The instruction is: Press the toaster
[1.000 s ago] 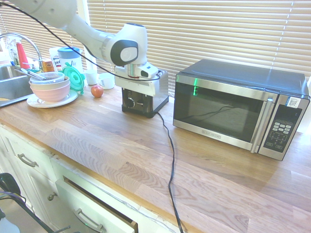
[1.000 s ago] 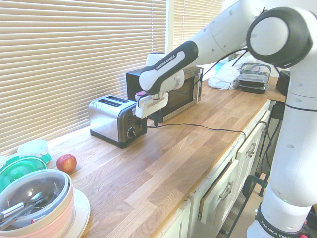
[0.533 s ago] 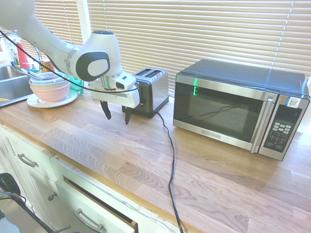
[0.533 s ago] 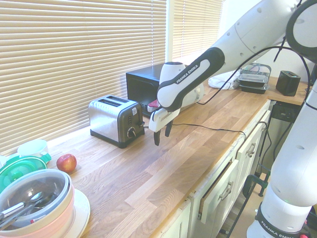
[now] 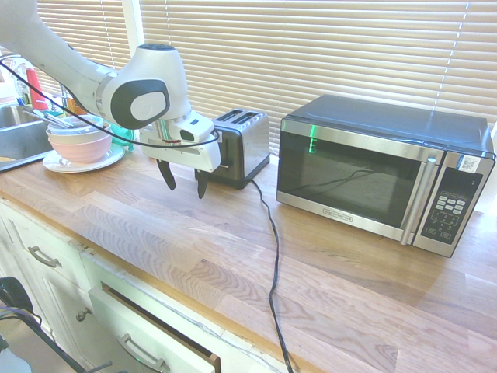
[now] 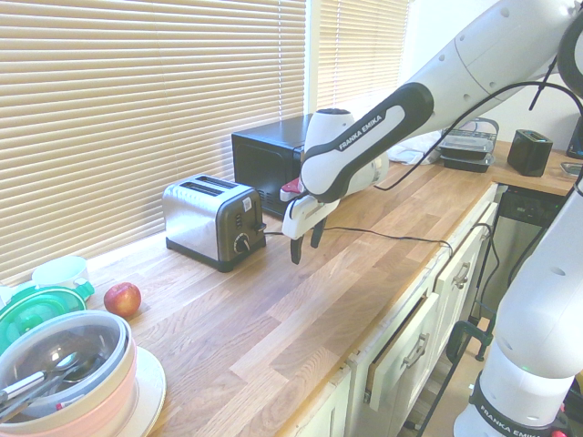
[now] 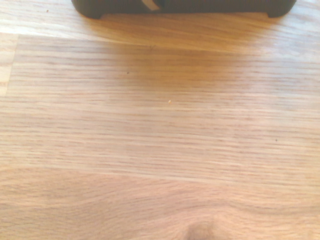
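Observation:
The small steel toaster (image 6: 214, 220) with black ends stands by the window blinds, its dial and white label facing the counter's front. In the first exterior view the toaster (image 5: 245, 144) is partly hidden behind my wrist. My gripper (image 5: 184, 181) hangs open just in front of the toaster's dial end, fingers pointing down above the wooden counter, nothing between them. From the other side, the gripper (image 6: 305, 246) is a short way clear of the toaster. The toaster's black base (image 7: 180, 6) shows at the edge of the wrist view.
A large steel-and-black microwave (image 5: 384, 171) stands beside the toaster. The toaster's black cord (image 5: 273, 264) runs across the counter to the front edge. A red apple (image 6: 122, 299), stacked bowls on a plate (image 5: 80, 142) and a sink (image 5: 15, 132) lie at the other end.
One second ago the gripper was against the toaster's front end. It has since pulled back toward the counter's front, and in the last half second risen slightly.

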`<state>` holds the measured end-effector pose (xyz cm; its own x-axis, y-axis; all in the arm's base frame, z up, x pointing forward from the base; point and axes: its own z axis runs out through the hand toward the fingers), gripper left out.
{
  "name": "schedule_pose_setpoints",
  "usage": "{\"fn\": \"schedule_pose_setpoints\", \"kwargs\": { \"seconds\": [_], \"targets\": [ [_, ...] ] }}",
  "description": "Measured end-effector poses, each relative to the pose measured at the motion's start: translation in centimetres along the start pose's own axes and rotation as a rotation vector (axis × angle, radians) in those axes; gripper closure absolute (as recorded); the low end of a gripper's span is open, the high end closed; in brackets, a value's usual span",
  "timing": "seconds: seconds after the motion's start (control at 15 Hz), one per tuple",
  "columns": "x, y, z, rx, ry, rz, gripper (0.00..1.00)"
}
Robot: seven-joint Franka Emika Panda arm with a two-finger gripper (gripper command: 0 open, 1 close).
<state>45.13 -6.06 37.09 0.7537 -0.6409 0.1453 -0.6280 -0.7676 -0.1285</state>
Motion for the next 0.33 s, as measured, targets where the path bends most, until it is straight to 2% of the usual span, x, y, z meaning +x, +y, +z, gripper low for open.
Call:
{"fn": "schedule_pose_setpoints", "kwargs": {
  "seconds": [0.33],
  "targets": [
    [-0.49,-0.44,-0.16,0.009,-0.001,-0.008,0.0]
  ]
}}
